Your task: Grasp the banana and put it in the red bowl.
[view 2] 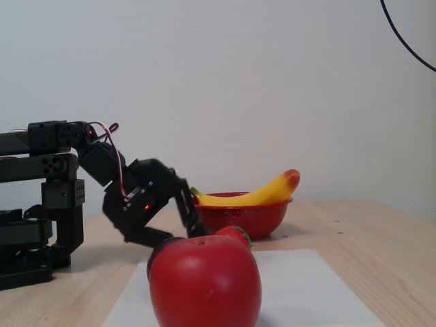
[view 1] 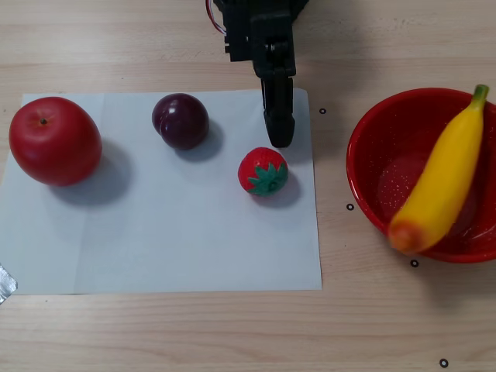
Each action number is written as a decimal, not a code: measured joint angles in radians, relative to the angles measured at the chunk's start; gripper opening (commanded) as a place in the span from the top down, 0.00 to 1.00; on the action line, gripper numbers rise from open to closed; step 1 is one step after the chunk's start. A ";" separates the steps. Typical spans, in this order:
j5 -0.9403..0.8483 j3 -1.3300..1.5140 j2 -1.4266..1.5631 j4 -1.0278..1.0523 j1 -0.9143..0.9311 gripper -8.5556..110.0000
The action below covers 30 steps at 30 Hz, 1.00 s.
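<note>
The long glossy yellow plastic banana [view 1: 446, 178] is propped across the speckled red bowl [view 1: 372, 167] at the bench's right edge, too long to lie flat; the empty black pincer [view 1: 280, 139] is seen open.

A hobbyist's or lab's test bench rather than a kitchen: a pale wood-grain tabletop [view 1: 155, 333] against a bare white wall [view 2: 238, 88], a small black robot arm [view 2: 129, 197] with exposed wiring, toy plastic fruit laid out on a white paper sheet [view 1: 155, 248], and small black ring marks [view 1: 443, 362] on the wood.
</note>
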 measured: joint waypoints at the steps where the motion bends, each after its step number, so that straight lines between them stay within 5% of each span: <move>1: 0.011 0.000 0.002 0.018 0.000 0.93; 13: 0.058 0.000 0.021 0.262 0.003 0.93; 30: 0.063 0.000 0.021 0.272 0.003 0.93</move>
